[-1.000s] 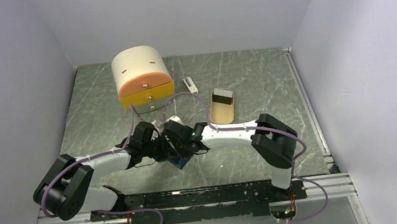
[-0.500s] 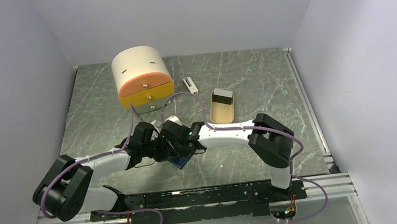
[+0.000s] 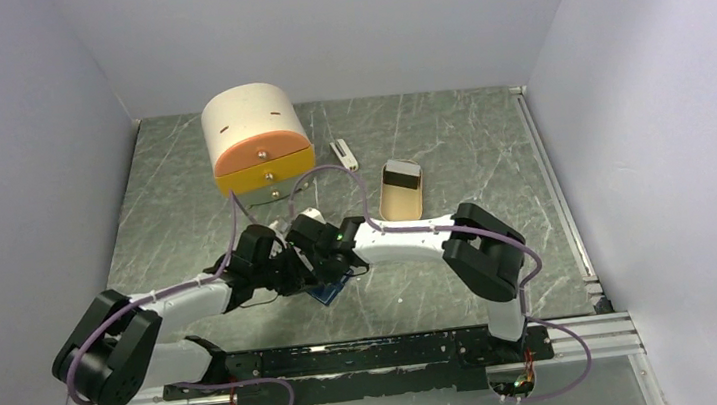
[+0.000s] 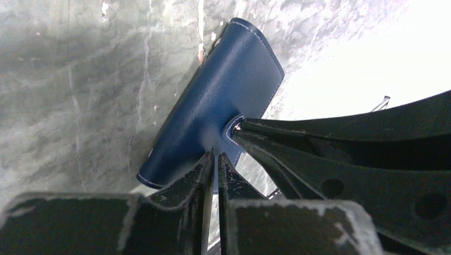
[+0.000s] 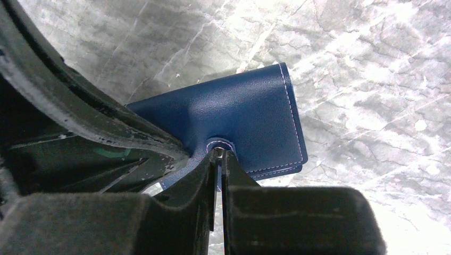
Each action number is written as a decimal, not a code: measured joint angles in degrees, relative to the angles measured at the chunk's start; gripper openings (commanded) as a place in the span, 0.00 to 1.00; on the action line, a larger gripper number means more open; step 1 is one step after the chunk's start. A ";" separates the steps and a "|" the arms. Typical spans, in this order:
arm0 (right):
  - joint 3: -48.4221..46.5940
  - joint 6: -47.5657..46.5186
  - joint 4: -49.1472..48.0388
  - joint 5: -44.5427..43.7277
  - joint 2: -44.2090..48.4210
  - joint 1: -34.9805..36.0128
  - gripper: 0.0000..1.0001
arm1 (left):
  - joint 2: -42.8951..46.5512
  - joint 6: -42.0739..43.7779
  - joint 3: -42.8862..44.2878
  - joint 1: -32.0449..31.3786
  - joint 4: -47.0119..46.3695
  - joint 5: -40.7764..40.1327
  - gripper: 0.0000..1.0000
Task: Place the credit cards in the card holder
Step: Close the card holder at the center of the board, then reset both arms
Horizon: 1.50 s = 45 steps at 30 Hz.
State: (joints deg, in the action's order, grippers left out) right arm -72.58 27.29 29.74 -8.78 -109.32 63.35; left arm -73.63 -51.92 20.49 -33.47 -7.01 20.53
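Keeps the left claw [image 4: 214, 156] and right claw [image 5: 217, 155] about as near the drawer box [image 3: 259, 151] as before. Holds the folded card holder [image 3: 331, 291], just in front of that box, left closed and pressing on its top face, right narrow on its snap tab [image 5: 217, 143]. Shows no credit cards; likely still opening, all insertion left. Leaves the tan tin [image 3: 402, 193], right of the box, open, with a grey and black item in it.

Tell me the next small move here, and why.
Probably pull the snap tab away with the right end effector, which pinches it, while the left end effector presses the card holder down from above. The holder looks folded shut, so it must open before anything goes in.
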 measured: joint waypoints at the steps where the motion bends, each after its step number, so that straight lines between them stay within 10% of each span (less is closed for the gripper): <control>1: 0.15 0.09 -0.04 0.15 0.07 -0.02 0.09 | 0.37 0.02 0.00 0.00 0.50 -0.02 0.17; 8: 1.64 0.81 -1.92 0.20 1.70 -0.07 0.11 | 5.18 1.64 3.21 1.77 9.16 -1.99 0.19; 19: 2.89 0.59 -1.16 -1.70 9.86 0.04 0.40 | 15.10 3.54 9.46 3.45 20.00 -6.80 0.37; 22: 5.20 0.68 -2.56 -4.72 19.74 0.02 0.52 | 18.56 4.81 14.56 3.45 25.22 -10.21 0.66; 23: 5.99 0.72 -3.30 -5.53 22.80 0.00 0.63 | 19.78 5.55 16.85 3.45 27.06 -11.45 0.79; 24: 7.58 0.76 -4.72 -6.82 27.15 0.00 0.95 | 21.09 6.32 19.56 3.45 28.98 -12.72 0.95; 25: 8.87 1.03 -5.57 -7.89 30.88 -0.02 1.00 | 22.10 7.10 21.77 3.45 30.34 -13.51 1.00; 33: 21.86 2.56 -11.43 -14.99 54.42 -0.02 0.99 | 31.32 14.34 35.85 3.50 37.97 -16.81 0.99; 45: 23.10 8.11 -3.58 -25.44 62.93 -0.02 0.99 | 41.99 14.71 32.74 3.52 42.14 -19.06 0.99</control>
State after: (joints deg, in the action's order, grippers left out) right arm -49.47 35.40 26.15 -34.22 -46.39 63.33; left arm -31.64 -37.21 53.23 -29.95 35.14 1.48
